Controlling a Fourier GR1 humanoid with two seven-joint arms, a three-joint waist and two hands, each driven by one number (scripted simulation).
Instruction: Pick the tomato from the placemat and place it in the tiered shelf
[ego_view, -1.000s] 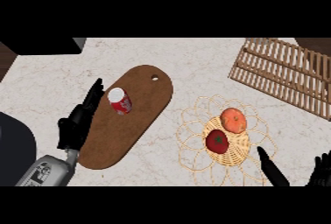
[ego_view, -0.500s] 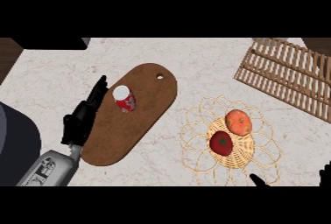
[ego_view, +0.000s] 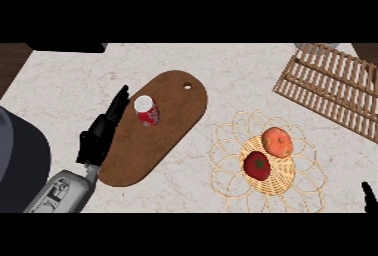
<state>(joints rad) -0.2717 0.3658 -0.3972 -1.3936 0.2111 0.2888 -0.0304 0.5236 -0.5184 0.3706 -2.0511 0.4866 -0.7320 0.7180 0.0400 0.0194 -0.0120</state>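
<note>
Lying along the left edge of a wooden cutting board, the left hand is released, fingers straight, just beside a red can. Well apart to its right, the tomato sits on the woven placemat, just beside an orange fruit. The tiered shelf stands at the desk's upper right. Of the right hand only a sliver shows at the lower right edge, near the placemat; its state cannot be told.

Woven wicker placemat; slatted wooden shelf; matt speckled stone counter.

The pale counter carries a brown board, a woven placemat and, seemingly, a slatted shelf.
</note>
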